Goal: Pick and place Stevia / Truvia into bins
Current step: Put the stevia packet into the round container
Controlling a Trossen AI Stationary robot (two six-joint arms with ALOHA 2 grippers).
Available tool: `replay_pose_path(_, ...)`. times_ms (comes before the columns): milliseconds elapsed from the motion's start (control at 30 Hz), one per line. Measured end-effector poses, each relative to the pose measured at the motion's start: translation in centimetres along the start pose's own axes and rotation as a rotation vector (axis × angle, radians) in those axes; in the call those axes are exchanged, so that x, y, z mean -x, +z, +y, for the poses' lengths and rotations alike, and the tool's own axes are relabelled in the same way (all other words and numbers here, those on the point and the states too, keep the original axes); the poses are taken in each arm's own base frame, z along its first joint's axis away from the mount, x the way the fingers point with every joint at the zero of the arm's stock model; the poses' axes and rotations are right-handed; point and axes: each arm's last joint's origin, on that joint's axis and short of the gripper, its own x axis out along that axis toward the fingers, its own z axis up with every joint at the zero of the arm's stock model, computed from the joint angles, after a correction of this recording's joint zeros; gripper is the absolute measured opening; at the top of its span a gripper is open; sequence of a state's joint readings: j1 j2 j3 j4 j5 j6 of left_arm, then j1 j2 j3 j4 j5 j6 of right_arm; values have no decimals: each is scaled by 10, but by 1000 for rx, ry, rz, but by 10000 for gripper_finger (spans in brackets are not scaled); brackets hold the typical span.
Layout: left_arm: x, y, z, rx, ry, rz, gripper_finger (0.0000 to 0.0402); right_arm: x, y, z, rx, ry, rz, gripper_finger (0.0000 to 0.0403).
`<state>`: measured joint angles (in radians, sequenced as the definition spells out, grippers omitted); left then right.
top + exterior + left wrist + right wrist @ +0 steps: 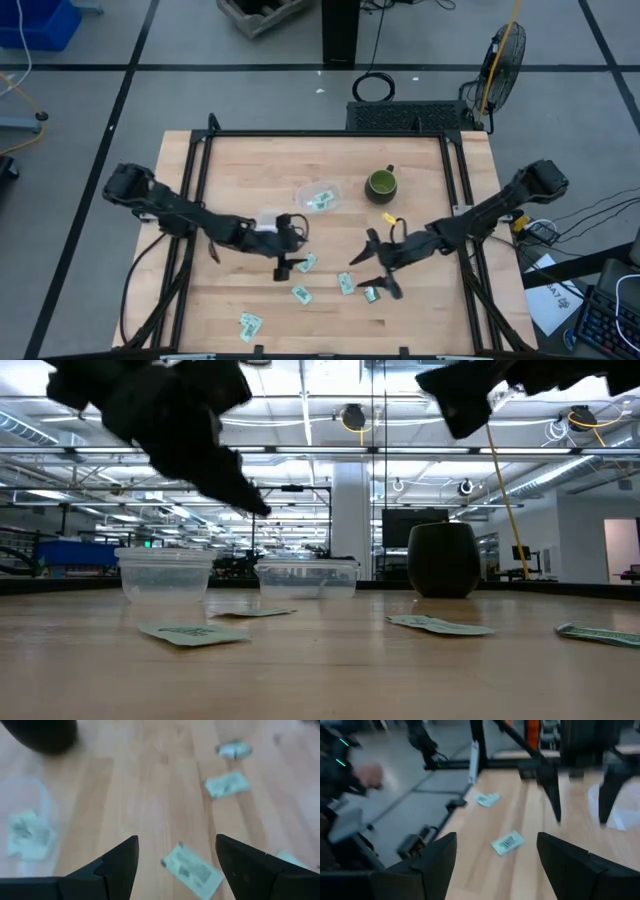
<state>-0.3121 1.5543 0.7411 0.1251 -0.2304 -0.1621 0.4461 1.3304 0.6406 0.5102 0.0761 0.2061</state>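
Observation:
Several pale green and white Stevia sachets lie flat on the wooden table: [307, 263], [301, 294], [347, 283], [371, 293], [249, 323]. Two more lie inside the clear rounded-square bin [320, 198]. The low view shows the round bin [165, 573] beside the rounded-square bin [307, 577]. My left gripper [290, 265] hovers open above a sachet [192, 870], whose image falls between its fingers in the left wrist view. My right gripper [372, 272] hangs open over the sachets at mid-table, facing another sachet [507, 841].
A dark green mug [382, 183] stands right of the rounded-square bin. A small yellow object [388, 218] lies near the right arm. Black rails [460, 200] run along the table's sides. Bare wood [250, 160] lies toward the far left.

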Motion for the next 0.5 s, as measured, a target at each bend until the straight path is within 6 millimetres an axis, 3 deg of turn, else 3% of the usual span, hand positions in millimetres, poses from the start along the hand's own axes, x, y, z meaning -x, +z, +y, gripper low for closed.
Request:
replay_pose_path(300,-35,-24,5,-7,3,119,271,43,-21,-2,-53,24,-210,267)
replay_pose_path(500,-58,-27,-1,-40,1,183,271,50,-31,-6,-90,2,-218,267)
